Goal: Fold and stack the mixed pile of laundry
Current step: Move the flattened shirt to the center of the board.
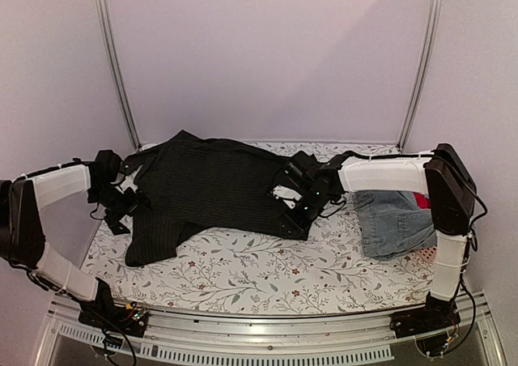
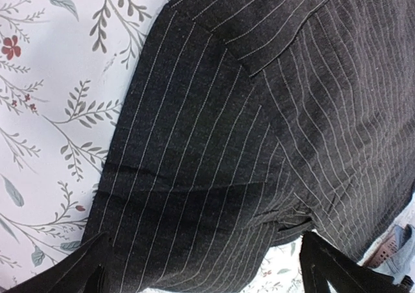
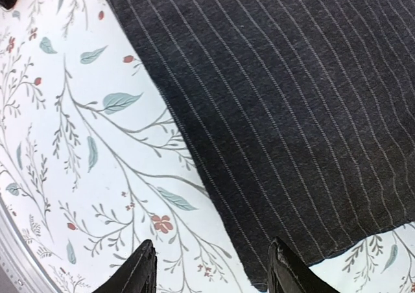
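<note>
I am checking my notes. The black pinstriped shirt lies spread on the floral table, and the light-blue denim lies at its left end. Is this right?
Not quite: the denim lies at the right end of the table, as the top external view shows. The black pinstriped shirt does lie spread on it.

A black pinstriped woven shirt (image 2: 259,144) fills most of the view, lying in overlapping layers with seams and soft creases running diagonally. Down the left side shows the white cloth table cover printed with grey-green leaves and small red flowers (image 2: 45,111). The left gripper (image 2: 204,270) stands wide apart, its 2 dark fingers (image 2: 84,270) at the bottom corners over the shirt. A pale blue denim piece (image 2: 395,244) peeks in at the lower right edge.
</note>
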Robot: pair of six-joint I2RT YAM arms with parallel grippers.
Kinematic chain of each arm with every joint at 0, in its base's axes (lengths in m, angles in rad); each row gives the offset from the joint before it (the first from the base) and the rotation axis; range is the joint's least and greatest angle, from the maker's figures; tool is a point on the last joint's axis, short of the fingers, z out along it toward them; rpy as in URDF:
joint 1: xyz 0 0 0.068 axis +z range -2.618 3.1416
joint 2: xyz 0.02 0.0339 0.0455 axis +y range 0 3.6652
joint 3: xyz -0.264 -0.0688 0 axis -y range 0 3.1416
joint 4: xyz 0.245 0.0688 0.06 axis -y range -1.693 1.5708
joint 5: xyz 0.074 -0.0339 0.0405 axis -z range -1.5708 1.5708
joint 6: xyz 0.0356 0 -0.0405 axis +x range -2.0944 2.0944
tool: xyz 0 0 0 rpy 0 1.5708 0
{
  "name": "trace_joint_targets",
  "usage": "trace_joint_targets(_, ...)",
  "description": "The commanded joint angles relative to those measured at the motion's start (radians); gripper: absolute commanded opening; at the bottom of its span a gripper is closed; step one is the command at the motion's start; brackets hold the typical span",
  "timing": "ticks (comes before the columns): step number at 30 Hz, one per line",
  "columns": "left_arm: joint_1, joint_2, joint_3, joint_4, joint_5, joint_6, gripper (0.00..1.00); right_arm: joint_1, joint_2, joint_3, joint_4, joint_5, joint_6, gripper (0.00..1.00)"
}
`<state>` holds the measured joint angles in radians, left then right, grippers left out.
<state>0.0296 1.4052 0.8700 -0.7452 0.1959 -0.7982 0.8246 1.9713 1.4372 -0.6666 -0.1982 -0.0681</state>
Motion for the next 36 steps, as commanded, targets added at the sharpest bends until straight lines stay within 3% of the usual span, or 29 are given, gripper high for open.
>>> trace_joint_targets(1, 0.019, 0.035, 0.049, -0.001, -0.001, 0.022, 1.0, 0.005, 0.029, 0.049, -0.028, 0.144, -0.004, 0.57)
trace_joint_targets(8, 0.079, 0.052, 0.039, 0.001, -0.012, 0.02, 1.0, 0.023, 0.082, -0.029, -0.041, 0.107, -0.024, 0.51)
trace_joint_targets(11, 0.091, 0.078, 0.029, 0.017, -0.006, 0.04, 0.98, 0.024, 0.084, -0.069, -0.035, 0.099, -0.008, 0.36)
trace_joint_targets(14, 0.099, 0.094, 0.028, 0.021, -0.011, 0.064, 0.91, 0.024, 0.059, -0.103, -0.04, 0.092, 0.005, 0.08)
trace_joint_targets(16, 0.101, 0.079, 0.036, 0.027, -0.024, 0.075, 0.88, 0.024, 0.029, -0.14, -0.045, 0.079, 0.014, 0.0)
trace_joint_targets(21, 0.098, 0.048, 0.077, 0.028, -0.044, 0.115, 0.83, 0.025, -0.088, -0.26, -0.058, 0.006, 0.053, 0.0)
trace_joint_targets(27, 0.099, 0.1, 0.119, 0.034, -0.048, 0.162, 0.85, 0.026, -0.158, -0.361, -0.091, -0.115, 0.099, 0.0)
trace_joint_targets(28, 0.097, 0.114, 0.126, 0.038, -0.043, 0.165, 0.85, 0.027, -0.168, -0.37, -0.094, -0.141, 0.097, 0.02)
trace_joint_targets(29, 0.097, 0.126, 0.133, 0.046, -0.031, 0.17, 0.86, 0.027, -0.181, -0.372, -0.099, -0.167, 0.098, 0.1)
trace_joint_targets(31, 0.093, 0.148, 0.148, 0.067, -0.002, 0.177, 0.89, 0.022, -0.206, -0.332, -0.107, -0.194, 0.105, 0.57)
trace_joint_targets(32, 0.089, 0.165, 0.158, 0.072, 0.002, 0.18, 0.89, 0.015, -0.217, -0.296, -0.106, -0.178, 0.116, 0.7)
trace_joint_targets(33, 0.084, 0.178, 0.169, 0.074, 0.005, 0.185, 0.89, -0.002, -0.222, -0.249, -0.097, -0.179, 0.134, 0.75)
trace_joint_targets(36, 0.074, 0.211, 0.202, 0.072, 0.022, 0.197, 0.89, -0.108, -0.22, -0.079, -0.066, -0.186, 0.186, 0.76)
